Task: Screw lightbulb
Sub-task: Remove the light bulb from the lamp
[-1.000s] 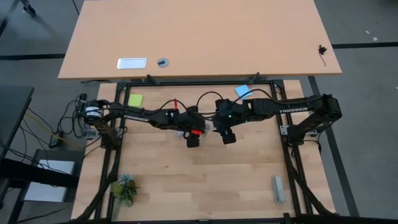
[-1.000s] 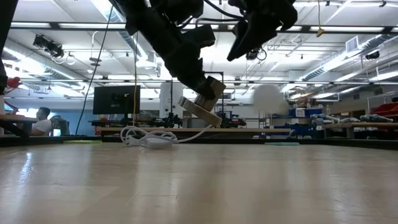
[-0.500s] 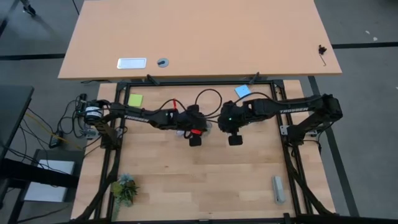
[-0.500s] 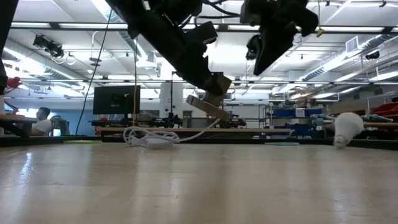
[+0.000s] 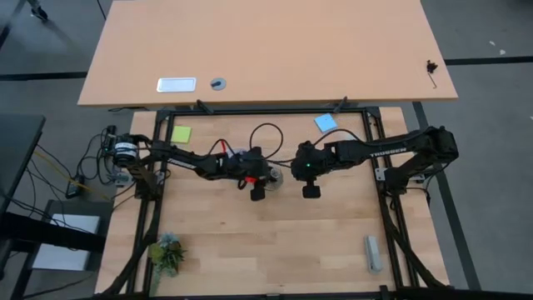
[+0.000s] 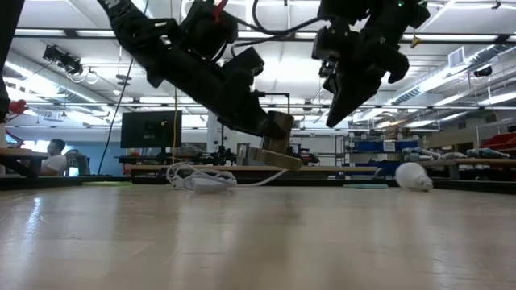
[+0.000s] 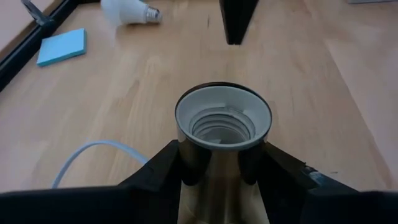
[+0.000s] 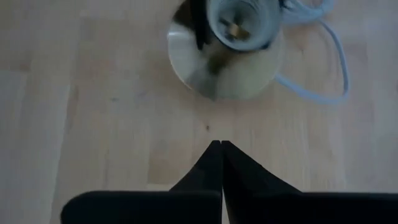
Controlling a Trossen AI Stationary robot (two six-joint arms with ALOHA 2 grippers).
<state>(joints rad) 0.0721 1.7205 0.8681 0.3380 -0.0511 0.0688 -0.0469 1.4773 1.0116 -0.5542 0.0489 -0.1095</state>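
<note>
The lightbulb (image 7: 127, 9) lies on its side on the table near a blue note (image 7: 61, 46); in the low view the lightbulb (image 6: 414, 176) is far off to the right, and no gripper touches it. My left gripper (image 5: 260, 185) is shut on the round socket (image 7: 224, 121), whose threaded mouth faces my right gripper. The socket's base disc (image 6: 278, 153) is tilted, and its white cable (image 6: 201, 179) trails onto the table. My right gripper (image 8: 221, 144) is shut and empty, pointing down just right of the socket (image 8: 239, 25). My left gripper pinches the socket's dark barrel (image 7: 186, 158) between its two fingers, one on each side, just behind the open mouth. The fingers come from the table's left, slanting down. The socket is tilted and looks lifted off the table, with its cable slack.
A green note (image 5: 181, 133) lies at the far left, and a small plant (image 5: 166, 252) stands near left. A grey block (image 5: 372, 252) lies near right. A second table (image 5: 266, 50) stands beyond the far edge. Bare wood lies in front of both grippers.
The lightbulb has dropped from beside my right gripper onto the table and rolled; it now lies on its side. My right gripper has shut on nothing and come down. My left gripper has come down with the socket, tipping it nearer to level.
</note>
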